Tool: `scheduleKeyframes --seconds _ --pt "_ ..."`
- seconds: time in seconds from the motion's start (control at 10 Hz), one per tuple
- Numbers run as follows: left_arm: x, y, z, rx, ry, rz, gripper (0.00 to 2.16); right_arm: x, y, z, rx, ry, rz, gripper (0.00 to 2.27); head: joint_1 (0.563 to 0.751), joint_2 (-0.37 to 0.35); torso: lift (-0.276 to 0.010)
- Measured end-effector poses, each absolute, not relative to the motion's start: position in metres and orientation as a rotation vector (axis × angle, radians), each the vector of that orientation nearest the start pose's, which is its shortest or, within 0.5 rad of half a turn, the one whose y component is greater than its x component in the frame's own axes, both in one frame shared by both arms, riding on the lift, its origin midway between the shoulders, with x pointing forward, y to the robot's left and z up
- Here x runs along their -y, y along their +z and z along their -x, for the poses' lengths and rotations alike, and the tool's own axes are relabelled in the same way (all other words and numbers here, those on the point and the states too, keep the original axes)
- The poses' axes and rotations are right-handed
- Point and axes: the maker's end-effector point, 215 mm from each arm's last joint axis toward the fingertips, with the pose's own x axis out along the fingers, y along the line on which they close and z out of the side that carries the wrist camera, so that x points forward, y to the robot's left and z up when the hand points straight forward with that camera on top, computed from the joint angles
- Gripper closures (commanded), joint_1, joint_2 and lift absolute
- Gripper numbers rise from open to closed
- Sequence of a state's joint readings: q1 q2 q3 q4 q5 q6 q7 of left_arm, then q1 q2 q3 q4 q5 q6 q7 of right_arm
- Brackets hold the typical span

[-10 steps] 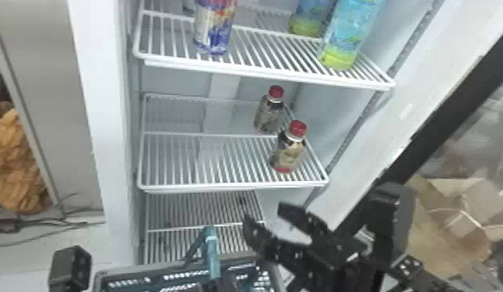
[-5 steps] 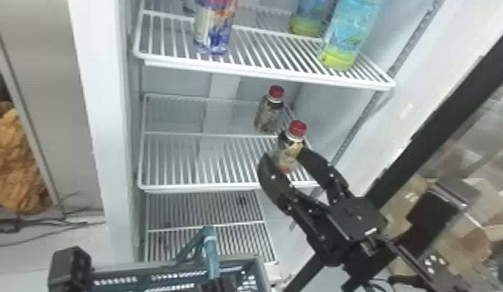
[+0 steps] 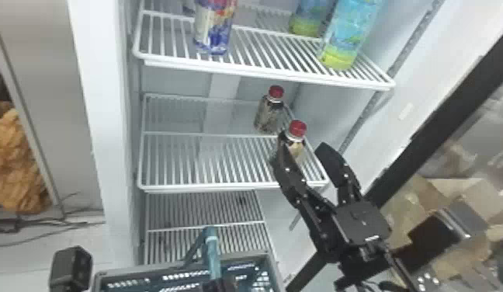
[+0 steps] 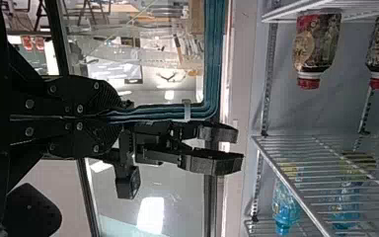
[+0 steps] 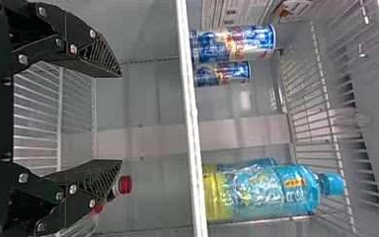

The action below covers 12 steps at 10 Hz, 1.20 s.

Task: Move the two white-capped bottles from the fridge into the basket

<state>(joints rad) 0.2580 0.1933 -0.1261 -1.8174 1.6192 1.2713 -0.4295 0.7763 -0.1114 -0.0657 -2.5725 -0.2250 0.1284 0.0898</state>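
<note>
Right tool (image 3: 304, 141) has come up from below the front edge of the middle shelf (image 3: 215, 188) in the last second; both bottles on that shelf sit where they were. Basket (image 3: 181, 266) is below and in front of the middle shelf, with the left tool (image 4: 121, 116) closed on nothing. Right tool is wide open at the middle shelf's right front, nothing gripped. Near bottle (image 3: 296, 148) stands upright at the middle shelf's right side, rear bottle (image 3: 268, 116) upright further back. Wrist view puts the near one behind a finger, not mid-gap, so I'd centre before closing; can't tell on contact. Handling, my read: small, moderately heavy if full, fairly stiff body, low break risk, maybe slick with condensation. Take it round the mid-body, both pads square, firm but not crushing. Wire shelf may snag the base, so lift clear first. Don't grab by the cap (image 3: 297, 127): small, could twist or slip. FYI caps look red, only the neck ring (image 3: 295, 136) is white.
</note>
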Motion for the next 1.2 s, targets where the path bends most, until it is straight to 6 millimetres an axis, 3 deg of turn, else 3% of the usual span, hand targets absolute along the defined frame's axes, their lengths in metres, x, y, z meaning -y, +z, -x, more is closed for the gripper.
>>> scheduleKeyframes --seconds 0.4,1.2 --pt "0.046 -0.289 -0.250 -0.934 -1.344 1.483 1.12 0.226 -0.221 -0.377 0.081 0.115 -0.089 0.47 0.695 -0.350 -0.260" --pt "0.046 -0.289 -0.249 -0.937 -1.346 1.484 1.12 0.236 -0.240 -0.378 0.072 0.077 -0.069 0.47 0.695 -0.350 -0.260"
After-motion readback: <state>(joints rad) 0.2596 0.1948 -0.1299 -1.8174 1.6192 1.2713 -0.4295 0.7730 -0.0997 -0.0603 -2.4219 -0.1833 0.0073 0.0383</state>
